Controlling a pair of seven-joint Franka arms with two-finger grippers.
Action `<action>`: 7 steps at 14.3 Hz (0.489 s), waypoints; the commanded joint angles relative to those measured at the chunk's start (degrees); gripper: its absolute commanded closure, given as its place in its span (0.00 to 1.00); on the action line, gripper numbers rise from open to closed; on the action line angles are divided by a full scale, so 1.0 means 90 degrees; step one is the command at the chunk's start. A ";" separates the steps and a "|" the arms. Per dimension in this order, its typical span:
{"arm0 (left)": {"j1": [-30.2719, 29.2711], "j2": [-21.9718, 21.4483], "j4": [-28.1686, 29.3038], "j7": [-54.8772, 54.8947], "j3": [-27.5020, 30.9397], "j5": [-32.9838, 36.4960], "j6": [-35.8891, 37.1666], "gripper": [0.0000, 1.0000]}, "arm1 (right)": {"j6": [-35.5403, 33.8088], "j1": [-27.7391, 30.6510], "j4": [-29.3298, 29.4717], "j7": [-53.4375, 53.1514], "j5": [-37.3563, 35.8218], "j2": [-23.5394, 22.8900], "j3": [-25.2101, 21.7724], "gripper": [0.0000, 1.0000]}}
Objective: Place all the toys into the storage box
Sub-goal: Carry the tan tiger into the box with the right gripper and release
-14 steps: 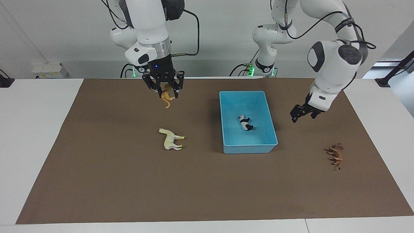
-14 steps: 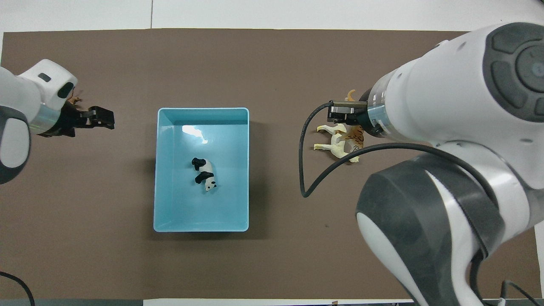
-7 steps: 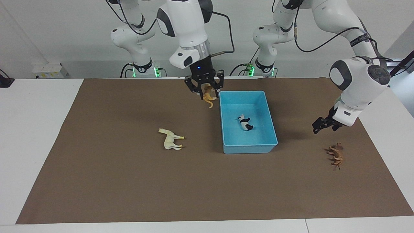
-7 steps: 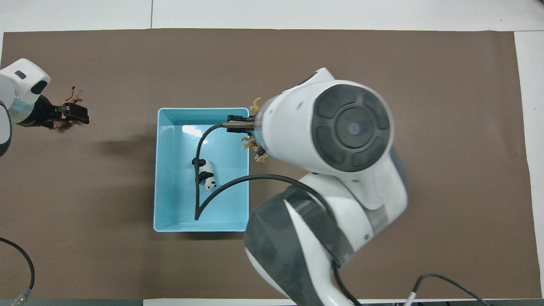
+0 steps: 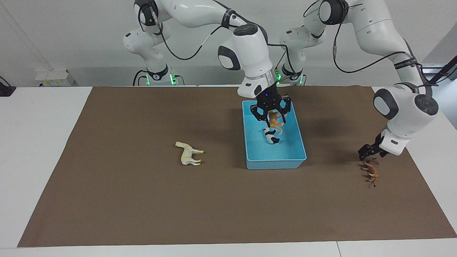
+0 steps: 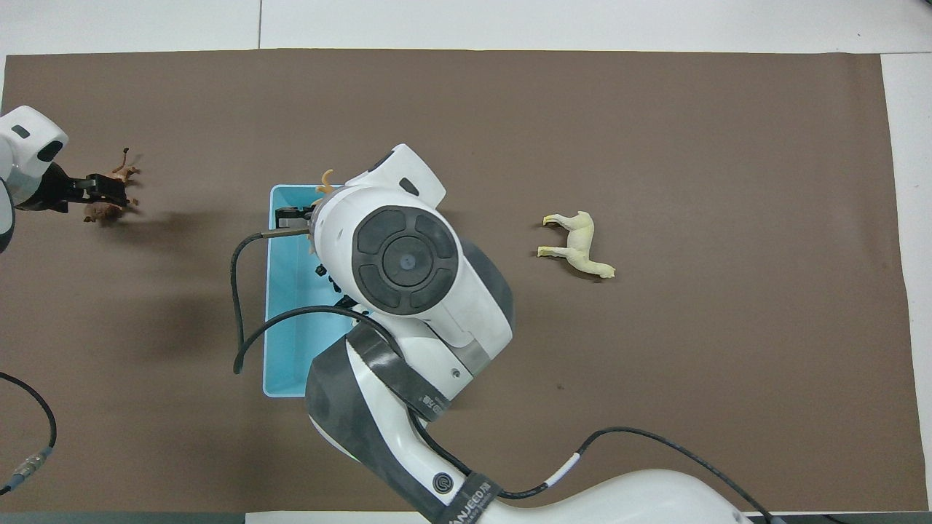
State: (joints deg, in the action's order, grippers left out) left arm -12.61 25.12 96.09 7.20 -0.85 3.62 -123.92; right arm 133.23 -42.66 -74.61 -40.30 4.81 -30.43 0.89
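My right gripper (image 5: 272,120) hangs over the light blue storage box (image 5: 275,164), shut on the orange striped tiger (image 5: 275,123). Just under it the black-and-white panda (image 5: 271,137) lies on the box floor. In the overhead view the right arm covers most of the box (image 6: 280,364) and the panda; only the tiger's tail (image 6: 325,182) sticks out. The cream-white horse (image 5: 189,154) lies on its side on the mat toward the right arm's end. My left gripper (image 5: 365,154) is open, low over the brown lion (image 5: 371,172), which lies on the mat toward the left arm's end.
A brown mat (image 5: 142,207) covers most of the white table. In the overhead view the horse (image 6: 579,244) and the lion (image 6: 102,211) lie on either side of the box, each a good way from it.
My right gripper has carried the tiger sideways from above the mat to above the box. My left gripper has moved away from the box and down to the lion.
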 commanded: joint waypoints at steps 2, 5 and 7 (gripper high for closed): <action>-0.0083 0.0587 -0.0422 0.0059 -0.0081 -0.0127 -0.0517 0.00 | -0.0095 -0.0094 0.0468 -0.0315 -0.0114 -0.0340 -0.0040 0.00; -0.0014 0.0743 -0.0432 0.0039 -0.0072 -0.0295 -0.0694 0.00 | -0.1011 0.0013 0.0662 -0.0581 -0.0134 -0.0272 -0.0137 0.00; -0.0014 0.0774 -0.0384 0.0049 -0.0072 -0.0266 -0.0956 0.00 | -0.1801 0.0256 0.0683 -0.0552 -0.0173 -0.0039 -0.0254 0.00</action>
State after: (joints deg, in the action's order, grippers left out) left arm -12.99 30.88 93.94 7.26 -1.85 1.89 -130.28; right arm 123.12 -42.61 -69.45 -44.17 4.46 -32.67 -1.02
